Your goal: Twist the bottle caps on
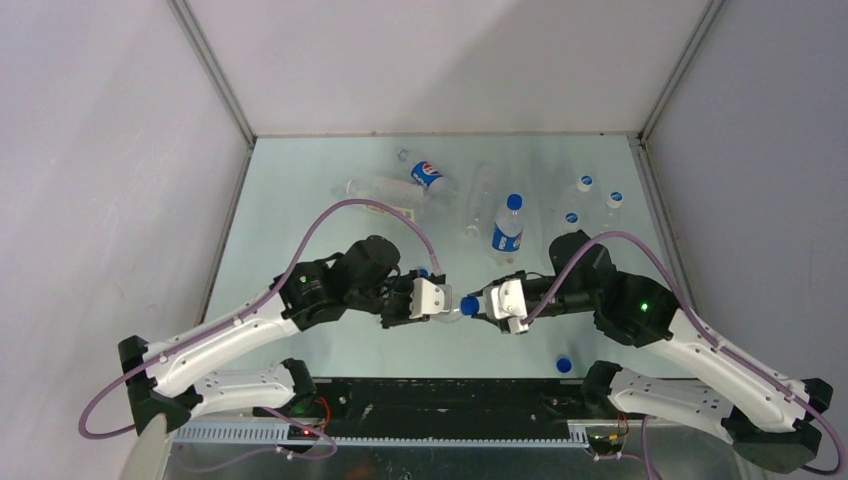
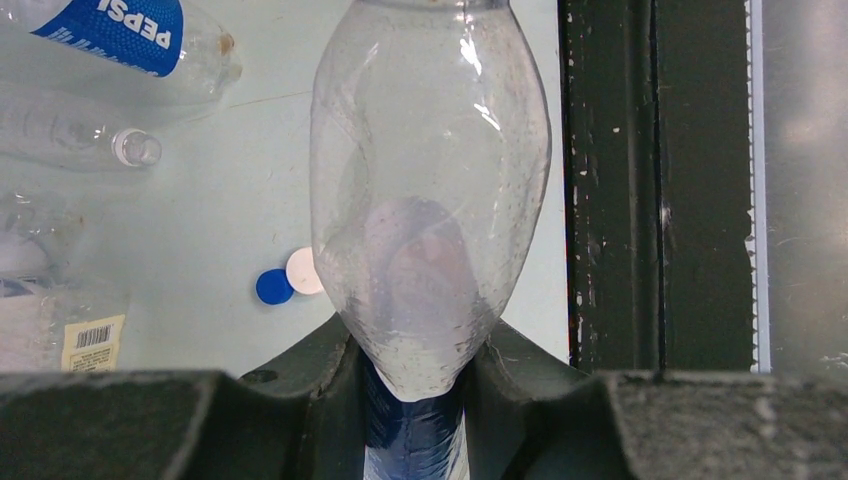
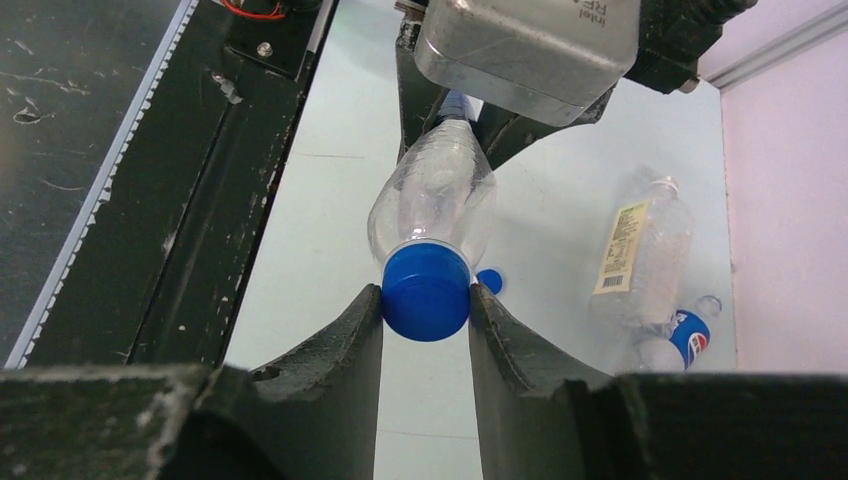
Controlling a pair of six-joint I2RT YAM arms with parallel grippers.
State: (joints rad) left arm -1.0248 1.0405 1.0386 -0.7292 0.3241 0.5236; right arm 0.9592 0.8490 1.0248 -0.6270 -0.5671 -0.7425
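Between the two arms a clear bottle (image 1: 452, 310) with a blue label hangs tilted above the table, neck up and toward the right. My left gripper (image 2: 415, 350) is shut on its labelled body, and the bottle's clear shoulder (image 2: 430, 180) bulges out past the fingers. A blue bottle cap (image 3: 426, 292) sits on the neck. My right gripper (image 3: 426, 300) is shut on that cap, one finger on each side. In the top view the cap (image 1: 468, 305) lies between my left gripper (image 1: 432, 300) and right gripper (image 1: 482, 305).
Loose caps lie on the table: a blue cap (image 2: 273, 286) beside a white cap (image 2: 304, 271), and another blue cap (image 1: 564, 365) near the right base. A capped Pepsi bottle (image 1: 508, 228) stands behind, small capped bottles (image 1: 584, 190) stand back right, and further bottles (image 1: 425, 174) lie at the back.
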